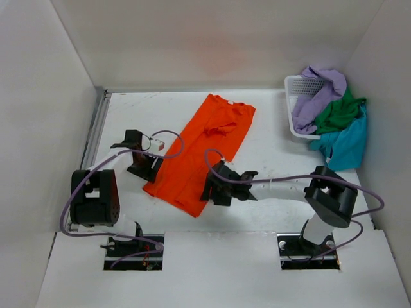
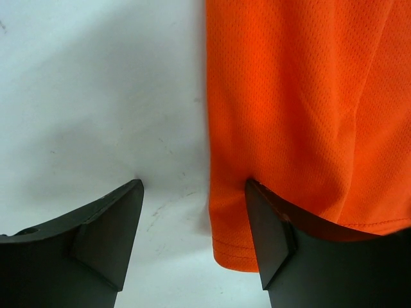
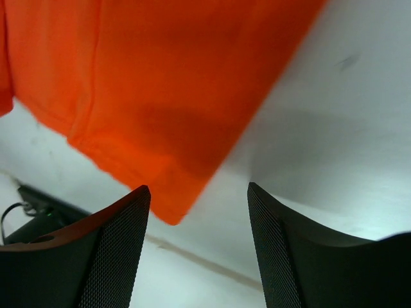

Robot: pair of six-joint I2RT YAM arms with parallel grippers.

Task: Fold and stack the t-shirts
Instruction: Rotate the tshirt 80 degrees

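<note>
**Two open grippers at the near hem of the orange t-shirt**

Nearest to us, both arms sit low over the near end of the orange t-shirt [image 1: 204, 146], which lies flat on the white table [image 1: 270, 151], running at a slant from near left to far right. The left gripper [image 2: 192, 186] has its jaws apart and straddles the shirt's left edge, with one finger above the cloth by the hem and the other over bare table. We cannot tell whether it touches the fabric. The right gripper [image 3: 199, 189] is also spread, with nothing between its jaws. The shirt's other hem corner sits just beside its left finger.

We judge the shirt light, limp and thin. Its fine mesh knit should slide easily on the table and sag wherever it is unsupported. The stitched hem is the firmest part, so we would pinch each near corner there, through every layer, and lift both together so the fold comes over square rather than bunching.

Further out, the middle of the shirt lies smooth, while the cloth near the collar end is rumpled. We would expect to flatten that part.

Farthest away, at the back right, the white basket [image 1: 294, 85] holds the lavender t-shirt [image 1: 323, 85] and the green t-shirt [image 1: 338, 111]. The teal t-shirt [image 1: 348, 144] spills over its near side. All three sit well apart from the grippers and are unfolded.
</note>
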